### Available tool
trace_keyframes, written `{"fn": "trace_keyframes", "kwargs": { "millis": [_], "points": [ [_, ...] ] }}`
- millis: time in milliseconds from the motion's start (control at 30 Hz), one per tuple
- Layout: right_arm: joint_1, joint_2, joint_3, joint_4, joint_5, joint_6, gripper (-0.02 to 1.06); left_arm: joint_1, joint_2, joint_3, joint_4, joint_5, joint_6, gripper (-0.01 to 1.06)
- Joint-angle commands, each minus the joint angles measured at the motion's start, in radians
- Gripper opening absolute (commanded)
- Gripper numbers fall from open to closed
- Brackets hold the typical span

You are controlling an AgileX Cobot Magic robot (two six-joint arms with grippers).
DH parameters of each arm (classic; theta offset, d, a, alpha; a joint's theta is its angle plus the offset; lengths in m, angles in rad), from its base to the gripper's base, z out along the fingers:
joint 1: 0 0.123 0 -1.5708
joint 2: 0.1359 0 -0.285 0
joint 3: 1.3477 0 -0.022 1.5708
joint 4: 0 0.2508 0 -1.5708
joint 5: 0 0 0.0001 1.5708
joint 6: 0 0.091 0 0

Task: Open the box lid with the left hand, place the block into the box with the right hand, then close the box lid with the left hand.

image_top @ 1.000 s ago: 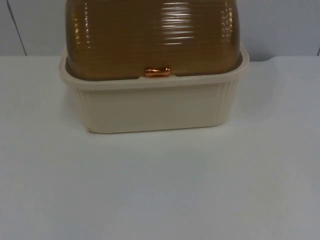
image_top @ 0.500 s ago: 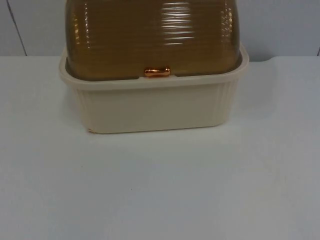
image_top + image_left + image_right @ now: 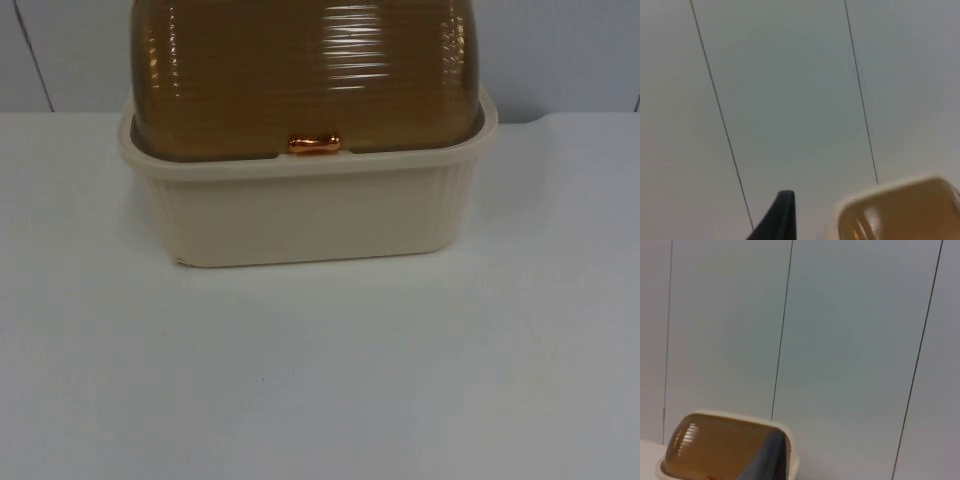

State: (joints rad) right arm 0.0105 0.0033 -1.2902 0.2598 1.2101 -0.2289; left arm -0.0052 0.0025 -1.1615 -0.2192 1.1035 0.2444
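A: Box first: where does it sit?

B: On the white desk, toward the far edge, just before the grey partition wall. It is a cream, ribbed tub with a rounded rim.

A: Lid?

B: The brown, translucent domed lid is down over the tub, and its small copper handle rests at the middle of the front rim.

A: Left pincer?

B: From the left wrist, one black fingertip stands against the partition wall, pointing upward, with a corner of the box and its brown lid just beside it. I cannot tell whether that pincer is parted or closed.

A: Right pincer?

B: The right wrist looks at the wall too, with the box from the front, lid closed. A dark, blurred shape in front of the box is probably that pincer's fingertip; its state I cannot tell either.

A: Block?

B: I cannot make one out.
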Motion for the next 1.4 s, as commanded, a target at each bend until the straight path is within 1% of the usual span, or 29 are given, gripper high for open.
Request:
{"fn": "trace_keyframes", "kwargs": {
  "millis": [0, 67, 100, 133, 200, 233, 333, 367, 400, 567, 600, 667, 733, 833, 967, 1167, 1267, 1300, 1367],
  "points": [
    [0.001, -0.003, 0.003, -0.019, 0.011, 0.008, 1.05, -0.006, -0.002, 0.007, -0.009, 0.076, 0.004, 1.05],
    [0.004, -0.003, 0.035, -0.067, 0.011, 0.027, 1.05, -0.017, -0.002, 0.038, 0.000, 0.071, 0.004, 1.05],
    [0.014, -0.003, 0.061, -0.102, 0.011, 0.043, 1.05, -0.022, -0.002, 0.063, 0.003, 0.051, 0.002, 1.05],
    [0.014, -0.003, 0.061, -0.102, 0.011, 0.043, 1.05, -0.022, -0.002, 0.063, 0.003, 0.051, 0.002, 1.05],
    [0.013, -0.003, 0.126, -0.153, 0.011, 0.092, 1.05, -0.034, -0.002, 0.130, 0.038, 0.011, 0.002, 1.05],
    [0.013, -0.003, 0.167, -0.185, 0.011, 0.125, 1.05, -0.036, -0.002, 0.161, 0.066, 0.008, -0.020, 1.05],
    [0.013, -0.003, 0.299, -0.260, 0.011, 0.223, 1.05, -0.042, -0.002, 0.273, 0.146, 0.015, -0.145, 1.05],
    [0.013, -0.003, 0.299, -0.260, 0.011, 0.223, 1.05, -0.042, -0.002, 0.273, 0.146, 0.015, -0.145, 1.05],
    [0.013, -0.003, 0.346, -0.267, 0.011, 0.237, 1.05, -0.042, -0.002, 0.315, 0.164, 0.014, -0.157, 1.05],
    [0.013, -0.003, 0.554, -0.274, 0.005, 0.239, 1.05, -0.042, -0.002, 0.504, 0.182, 0.008, -0.157, 1.05],
    [0.013, -0.003, 0.554, -0.274, 0.005, 0.239, 1.05, -0.042, -0.002, 0.504, 0.182, 0.008, -0.157, 1.05],
    [0.013, -0.003, 0.619, -0.274, -0.021, 0.239, 1.05, -0.042, -0.002, 0.560, 0.180, 0.003, -0.157, 1.05],
    [0.013, -0.003, 0.653, -0.274, -0.041, 0.239, 1.05, -0.042, -0.002, 0.600, 0.182, -0.002, -0.157, 1.05],
    [0.013, -0.003, 0.669, -0.276, -0.068, 0.239, 1.05, -0.042, -0.002, 0.617, 0.182, -0.004, -0.157, 1.05],
    [0.013, -0.003, 0.671, -0.280, -0.101, 0.239, 1.05, -0.042, -0.002, 0.657, 0.189, -0.036, -0.157, 1.05],
    [0.013, -0.003, 0.687, -0.280, -0.112, 0.239, 1.05, -0.042, -0.002, 0.666, 0.193, -0.029, -0.159, 1.05],
    [0.013, -0.003, 0.762, -0.282, -0.108, 0.239, 1.05, -0.042, -0.002, 0.666, 0.202, -0.029, -0.169, 1.05],
    [0.013, -0.003, 0.778, -0.284, -0.128, 0.239, 1.05, -0.042, -0.002, 0.666, 0.205, -0.029, -0.174, 1.05],
    [0.013, -0.003, 0.776, -0.285, -0.132, 0.239, 1.05, -0.042, -0.002, 0.666, 0.205, -0.029, -0.174, 1.05]
  ]
}}
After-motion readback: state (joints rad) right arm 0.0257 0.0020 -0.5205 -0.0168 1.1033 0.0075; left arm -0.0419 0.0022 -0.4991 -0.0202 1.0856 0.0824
